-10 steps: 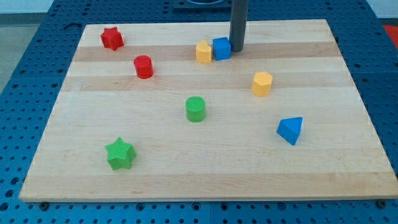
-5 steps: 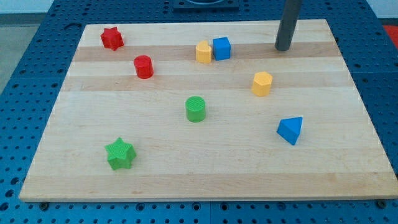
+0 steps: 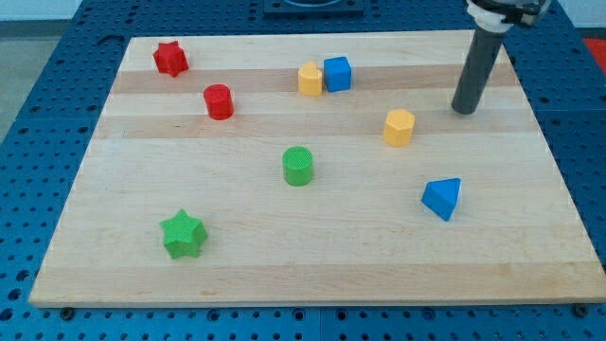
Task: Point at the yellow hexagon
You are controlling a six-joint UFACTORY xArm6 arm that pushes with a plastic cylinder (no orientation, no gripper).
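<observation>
A wooden board [image 3: 312, 256] lay on a blue table with holes. My tip [image 3: 463, 110] stood near the board's right side. I had no jaws, only a rod. The yellow hexagon [image 3: 399, 127] sat near it, to the view's left and a little lower. The hexagon looked squat, with no long side, so it pointed nowhere.

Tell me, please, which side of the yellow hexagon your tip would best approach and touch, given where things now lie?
No claw here, so my tip can only touch. I would meet the yellow hexagon on its face toward the view's right: my tip stands on that side, slightly toward the view's top, with bare board between. The blue triangular block lies well below that path.
</observation>
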